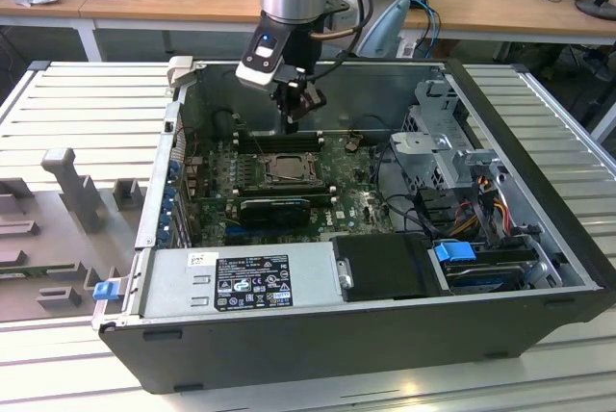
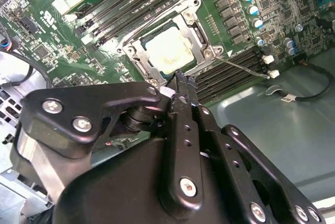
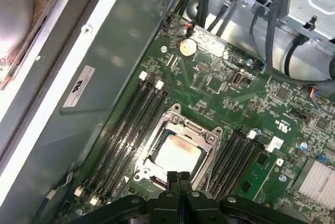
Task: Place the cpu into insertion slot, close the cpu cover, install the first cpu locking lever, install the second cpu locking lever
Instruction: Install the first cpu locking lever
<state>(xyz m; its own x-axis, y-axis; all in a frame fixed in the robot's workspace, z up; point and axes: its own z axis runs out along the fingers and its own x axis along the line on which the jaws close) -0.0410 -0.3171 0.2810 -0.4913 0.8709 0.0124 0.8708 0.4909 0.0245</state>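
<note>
Claw (image 3: 178,176) closed, nothing btwn tips, up in air above board, short of cover frame (image 3: 208,136); you see chip (image 3: 177,153) lying flat w/in it.

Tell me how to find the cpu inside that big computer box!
Look inside the open computer case at the green circuit board. Near its middle, between rows of long black memory slots, the silver cpu cover frames the cpu. It is the only flat, pale, square patch there.
</note>
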